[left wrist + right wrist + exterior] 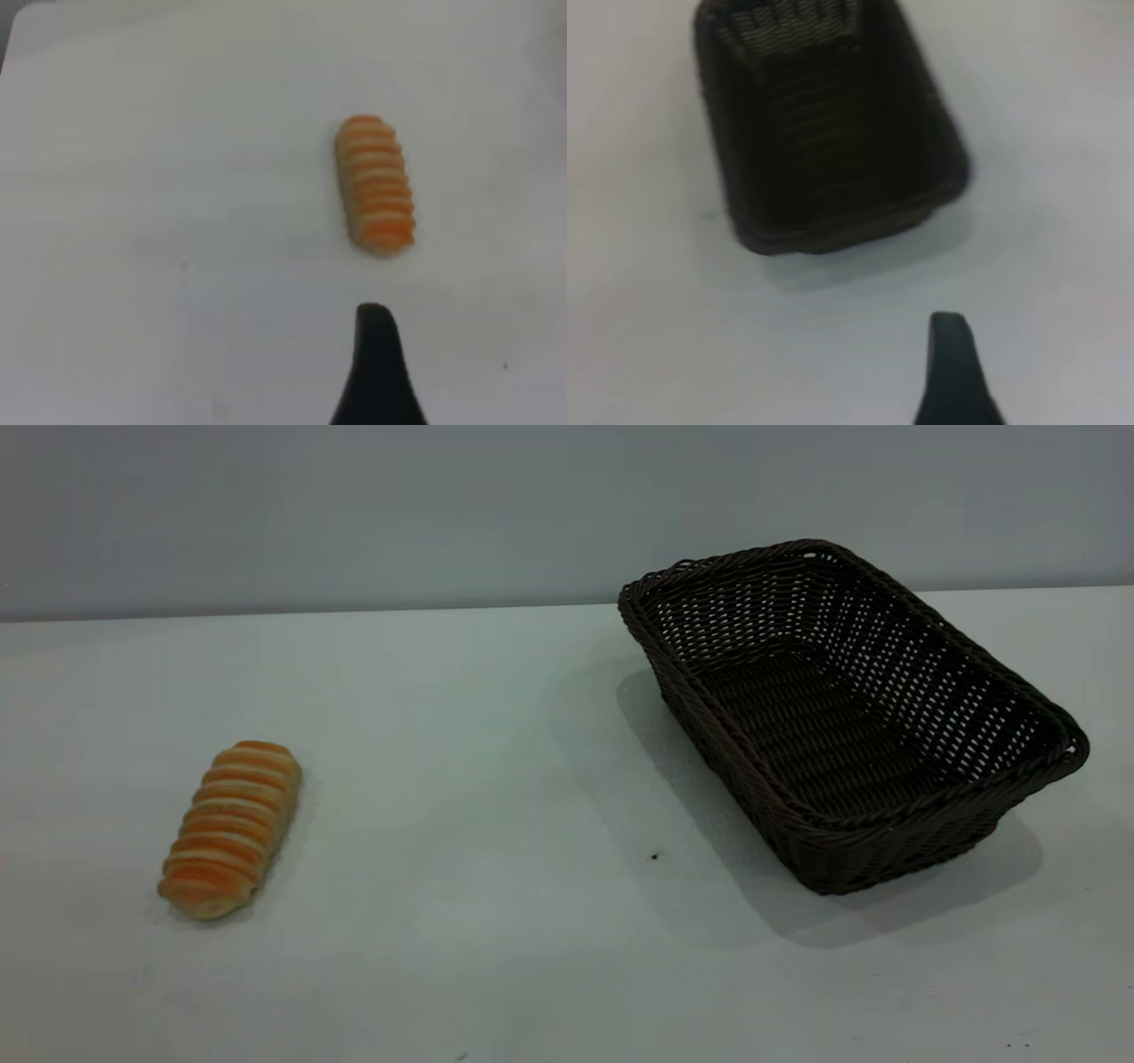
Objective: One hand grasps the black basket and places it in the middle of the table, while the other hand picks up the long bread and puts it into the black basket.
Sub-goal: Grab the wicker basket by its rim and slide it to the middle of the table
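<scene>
The long bread [230, 828] lies flat on the left part of the white table [496, 797]. It is a golden-orange roll with pale crosswise ridges. The black basket [930, 815] stands upright and empty at the right, turned at an angle. Neither gripper shows in the exterior view. In the left wrist view a black part of my left gripper [376, 354] hangs above the table, a short way from the bread [376, 184]. In the right wrist view a black part of my right gripper [950, 359] hangs above the table, apart from the basket [744, 221].
A grey wall [354, 514] rises behind the table's far edge. A tiny dark speck [655, 856] lies on the table left of the basket. Bare tabletop stretches between the bread and the basket.
</scene>
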Motion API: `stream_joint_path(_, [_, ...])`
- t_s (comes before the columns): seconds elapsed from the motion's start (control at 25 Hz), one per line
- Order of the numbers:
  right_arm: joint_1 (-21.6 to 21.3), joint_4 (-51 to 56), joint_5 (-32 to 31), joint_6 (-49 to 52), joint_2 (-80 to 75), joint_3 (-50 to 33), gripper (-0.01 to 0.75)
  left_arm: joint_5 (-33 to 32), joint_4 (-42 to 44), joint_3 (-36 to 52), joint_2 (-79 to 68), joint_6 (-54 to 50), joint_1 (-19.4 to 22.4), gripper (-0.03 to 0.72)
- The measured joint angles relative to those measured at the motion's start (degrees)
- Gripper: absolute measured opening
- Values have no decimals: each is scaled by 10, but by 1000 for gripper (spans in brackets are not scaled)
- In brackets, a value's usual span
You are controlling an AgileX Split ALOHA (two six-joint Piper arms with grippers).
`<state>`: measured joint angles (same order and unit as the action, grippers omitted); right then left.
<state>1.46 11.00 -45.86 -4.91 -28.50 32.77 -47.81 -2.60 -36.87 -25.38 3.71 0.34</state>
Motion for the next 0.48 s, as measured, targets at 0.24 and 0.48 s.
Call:
stream_joint_path(0.24, [0,112,78,-82,-219,51,537,62,-1,-85,-184,21,0,581])
stream_joint_path(0.48, [0,298,125,-147,-431,74,539,89,-6,-116,-299,43,0,581])
